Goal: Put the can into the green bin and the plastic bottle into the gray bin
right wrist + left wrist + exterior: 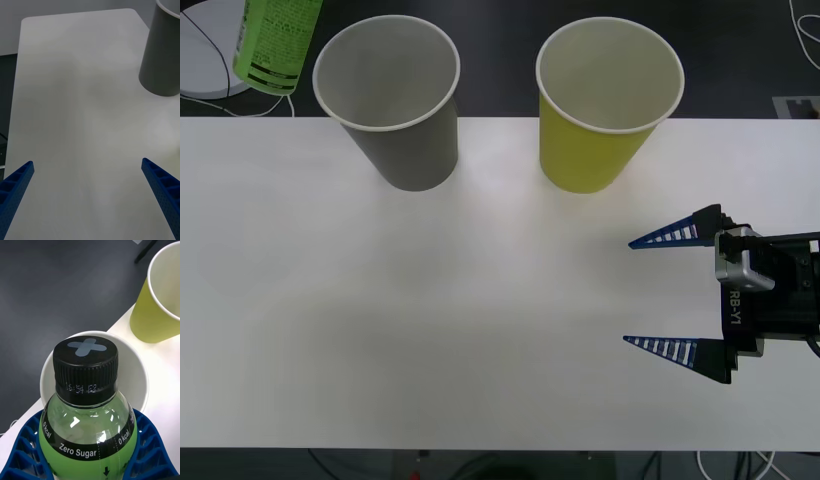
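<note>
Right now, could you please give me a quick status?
Left tool shut on plastic bottle, above gray bin. Right tool open, idle over table. Nothing in the way.

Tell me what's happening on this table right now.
The left gripper is shut on the plastic bottle, holding it cap up above the mouth of the gray bin, not yet dropped in. The right gripper rests open over the bare white table, holding nothing. The green bin stands beside the gray one.
</note>
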